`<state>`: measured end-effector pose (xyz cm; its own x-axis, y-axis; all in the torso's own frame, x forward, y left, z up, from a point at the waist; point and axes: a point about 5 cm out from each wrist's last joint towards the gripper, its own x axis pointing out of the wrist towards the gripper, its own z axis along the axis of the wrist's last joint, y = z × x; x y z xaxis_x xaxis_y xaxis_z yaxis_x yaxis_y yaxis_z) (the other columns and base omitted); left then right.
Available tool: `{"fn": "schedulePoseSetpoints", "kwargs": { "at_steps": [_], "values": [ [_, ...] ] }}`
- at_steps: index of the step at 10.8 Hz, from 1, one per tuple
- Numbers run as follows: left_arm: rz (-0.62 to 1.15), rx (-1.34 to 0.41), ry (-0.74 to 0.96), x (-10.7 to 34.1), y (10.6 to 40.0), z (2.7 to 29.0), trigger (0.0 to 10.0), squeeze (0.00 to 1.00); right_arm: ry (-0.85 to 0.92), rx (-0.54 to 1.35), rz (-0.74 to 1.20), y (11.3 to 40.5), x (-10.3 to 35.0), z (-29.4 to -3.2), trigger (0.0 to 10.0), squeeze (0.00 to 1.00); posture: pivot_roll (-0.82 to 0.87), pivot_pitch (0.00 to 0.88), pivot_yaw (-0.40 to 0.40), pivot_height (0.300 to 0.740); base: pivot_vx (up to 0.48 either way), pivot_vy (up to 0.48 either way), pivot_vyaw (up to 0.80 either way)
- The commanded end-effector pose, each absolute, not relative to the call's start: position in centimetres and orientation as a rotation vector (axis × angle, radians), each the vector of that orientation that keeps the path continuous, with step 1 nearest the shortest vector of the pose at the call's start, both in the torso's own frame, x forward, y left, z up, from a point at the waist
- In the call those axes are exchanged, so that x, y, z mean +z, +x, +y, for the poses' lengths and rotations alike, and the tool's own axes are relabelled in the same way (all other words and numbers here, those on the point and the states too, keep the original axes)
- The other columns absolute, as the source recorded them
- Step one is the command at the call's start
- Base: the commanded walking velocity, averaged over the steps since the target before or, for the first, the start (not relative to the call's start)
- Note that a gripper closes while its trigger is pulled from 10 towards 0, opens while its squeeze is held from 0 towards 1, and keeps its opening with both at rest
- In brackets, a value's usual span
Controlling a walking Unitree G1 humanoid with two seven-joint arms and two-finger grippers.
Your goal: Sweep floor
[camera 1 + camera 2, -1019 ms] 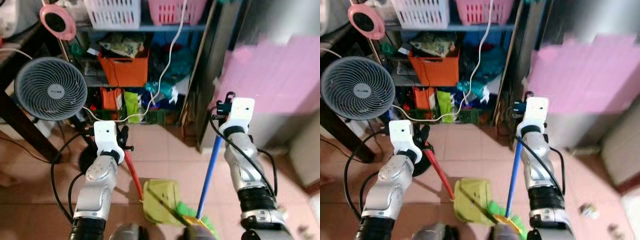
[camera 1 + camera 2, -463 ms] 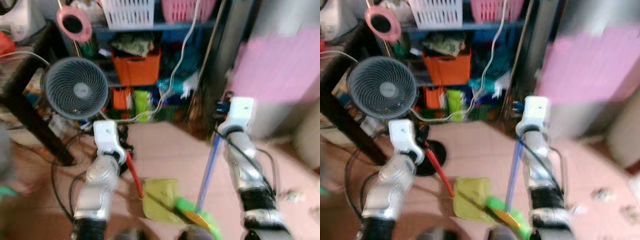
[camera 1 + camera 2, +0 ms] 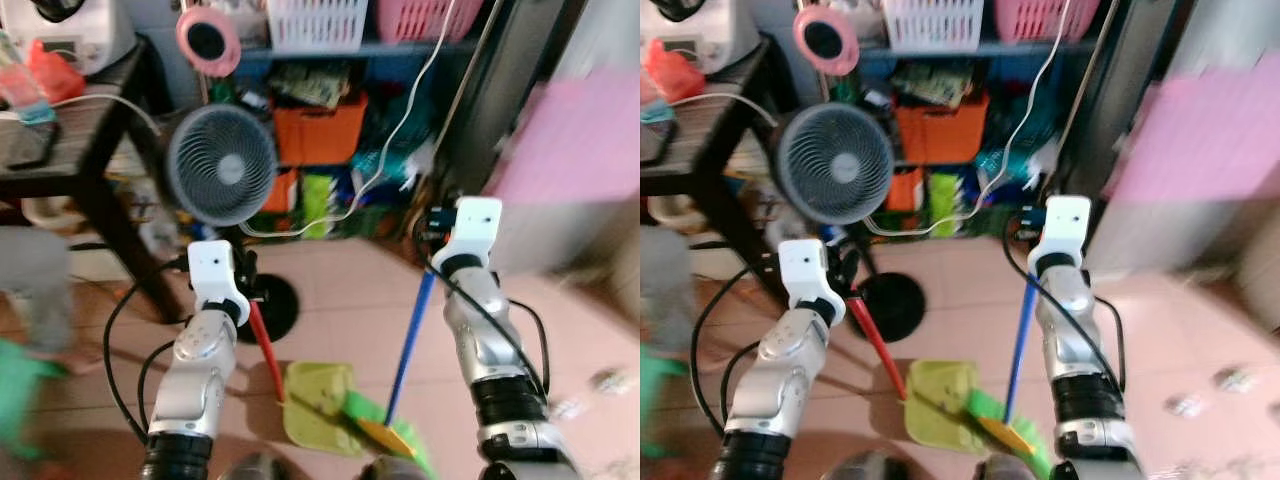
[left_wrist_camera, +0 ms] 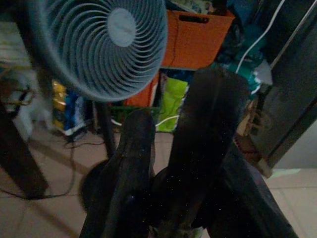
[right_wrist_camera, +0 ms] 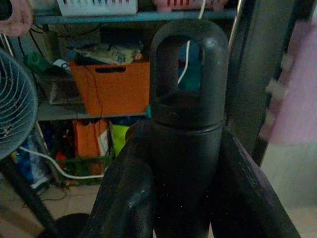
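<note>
Grippers: left gripper (image 3: 249,283) clamps dustpan (image 3: 318,404) handle, right gripper (image 3: 432,226) clamps broom (image 3: 408,345) handle.

Both silver arms reach forward and down from the bottom of the head views, elbows bent, black cables looping along each forearm; the left gripper (image 3: 247,285) sits at the end of a white wrist housing, its black fingers (image 4: 133,163) closed around the red dustpan handle (image 3: 264,345); the right gripper (image 3: 432,225) is raised slightly higher and further forward, wrist angled inward, its fingers (image 5: 124,198) clamped on either side of the looped top of the blue broom handle (image 3: 410,335); the two arms stand well apart.
</note>
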<state>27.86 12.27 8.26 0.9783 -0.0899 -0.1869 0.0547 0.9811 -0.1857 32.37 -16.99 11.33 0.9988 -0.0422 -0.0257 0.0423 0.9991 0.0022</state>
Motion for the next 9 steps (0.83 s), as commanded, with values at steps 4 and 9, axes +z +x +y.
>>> {"fn": "schedulePoseSetpoints", "kwargs": {
  "at_steps": [4,9],
  "values": [
    [0.146,-0.076,-0.19,9.24,28.11,11.14,10.0,0.0,0.02,-0.029,0.017,32.59,11.83,-16.93,10.0,0.0,-0.1,0.0,0.02,0.74,0.0,0.0,-0.43],
    [0.148,-0.04,-0.192,9.13,28.33,11.73,10.0,0.0,0.015,0.011,0.0,32.58,12.11,-16.41,10.0,0.0,-0.11,0.0,0.015,0.74,0.0,0.0,0.0]
  ]
}}
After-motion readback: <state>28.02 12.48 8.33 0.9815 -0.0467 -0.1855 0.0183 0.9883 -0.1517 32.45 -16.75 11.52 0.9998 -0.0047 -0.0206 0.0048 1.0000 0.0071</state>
